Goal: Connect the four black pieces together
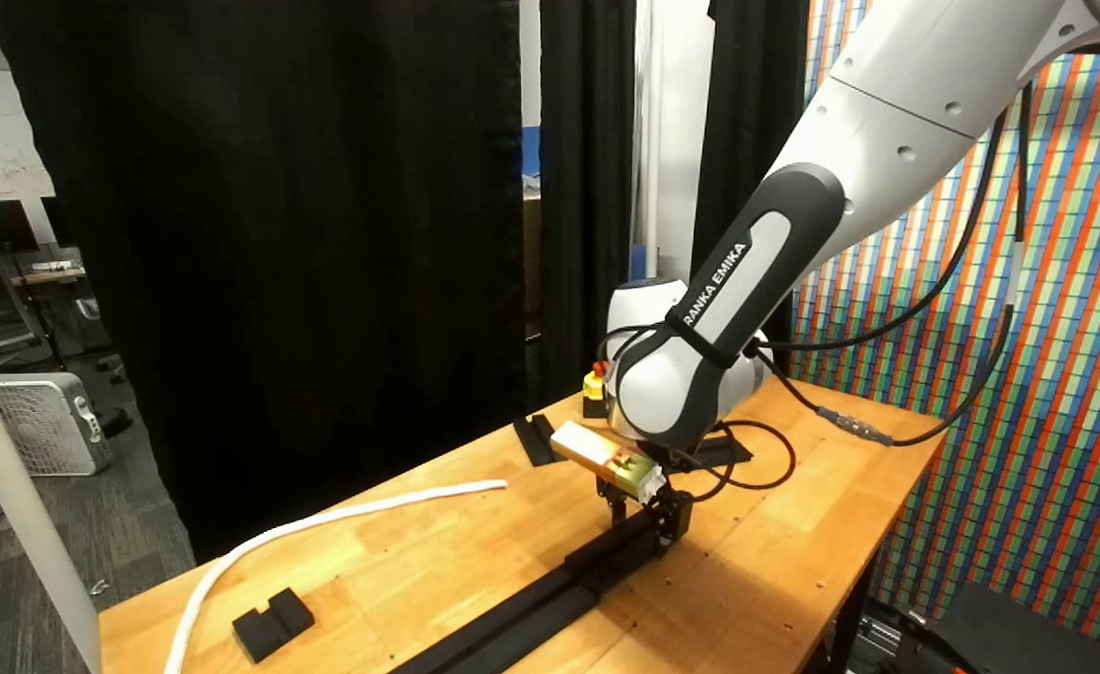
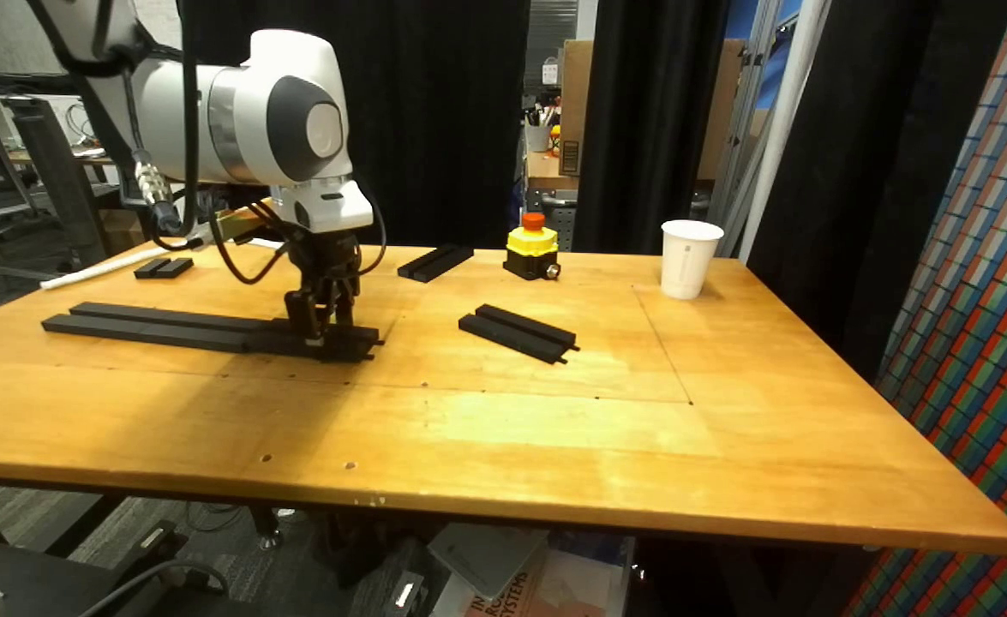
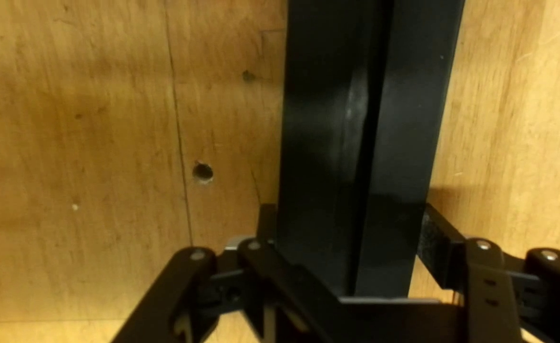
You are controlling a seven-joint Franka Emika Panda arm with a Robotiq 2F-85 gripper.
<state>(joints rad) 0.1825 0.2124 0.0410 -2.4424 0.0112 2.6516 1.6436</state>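
We see the hand [image 3: 349, 231] clasping a black piece [image 2: 349, 346] by its two sides. In an exterior view, the long black rail [image 2: 147, 331] lies at its nine o'clock on the surface [image 2: 512, 437], and a separate black piece [image 2: 510, 337] at its three o'clock.

one row of bars [image 2: 212, 338], one loose bar [image 2: 512, 335], two stubby blocks [image 2: 174, 269] [image 2: 446, 266], one cup [image 2: 689, 261]
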